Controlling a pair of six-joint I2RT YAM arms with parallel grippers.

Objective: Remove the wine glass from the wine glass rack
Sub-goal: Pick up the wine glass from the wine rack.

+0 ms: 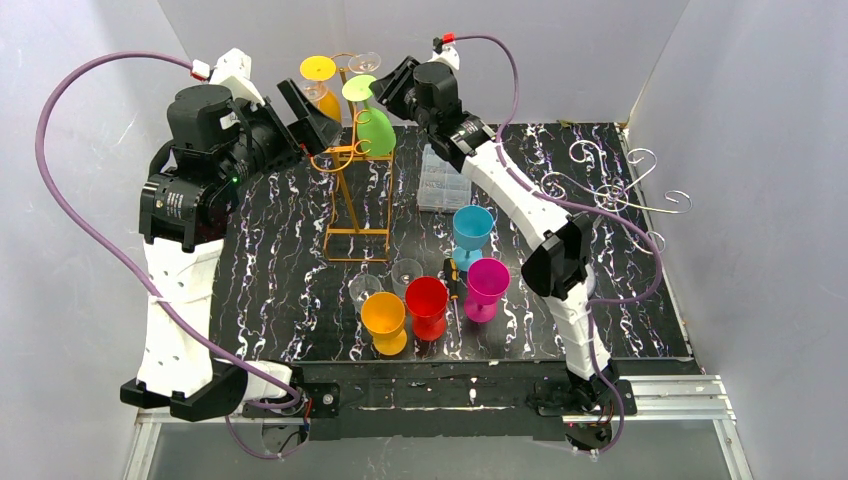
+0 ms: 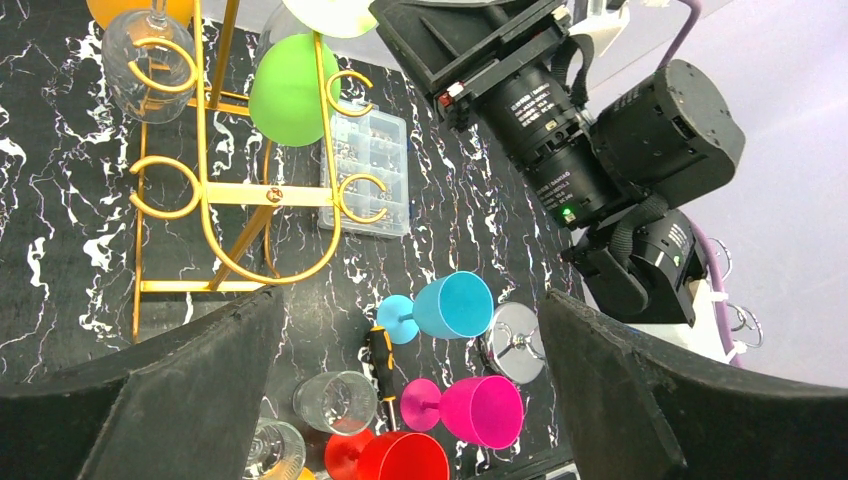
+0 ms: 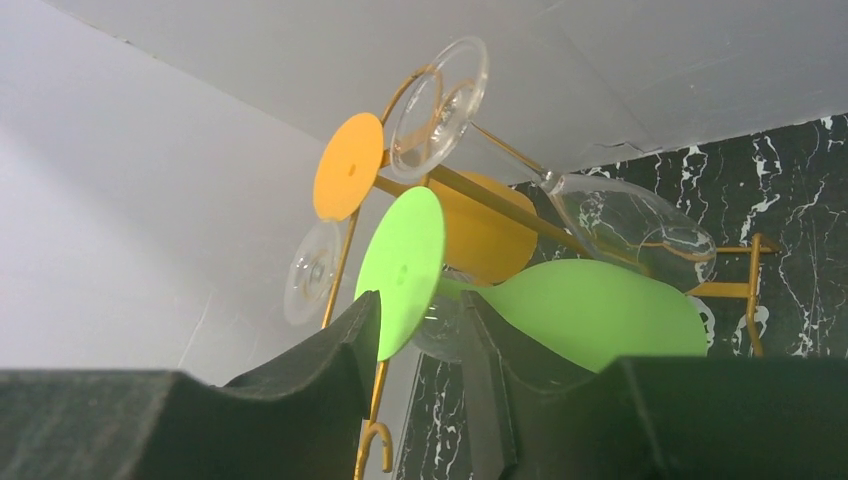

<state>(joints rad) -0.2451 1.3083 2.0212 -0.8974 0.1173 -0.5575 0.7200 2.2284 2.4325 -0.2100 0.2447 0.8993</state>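
green glass (image 3: 590, 310) hangs upside down on rack (image 1: 357, 205), foot at top. right gripper (image 3: 420, 330) jaws part-way apart, straddling the edge of the foot; can't tell if the pads touch it. left gripper (image 1: 312, 115) jaws wide apart, empty, beside the rack.
risk: a pull off-line from the hook could snag the foot and tip the rack, or knock the neighbouring clear glass (image 3: 630, 225).
right wrist view shows the foot's edge between the fingers; top view hides that but shows the rack's base.

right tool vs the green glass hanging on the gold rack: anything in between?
Nothing. The right wrist view shows the right tool with its fingers either side of the round foot's lower edge on the lime-green plastic wine glass, jaws open.
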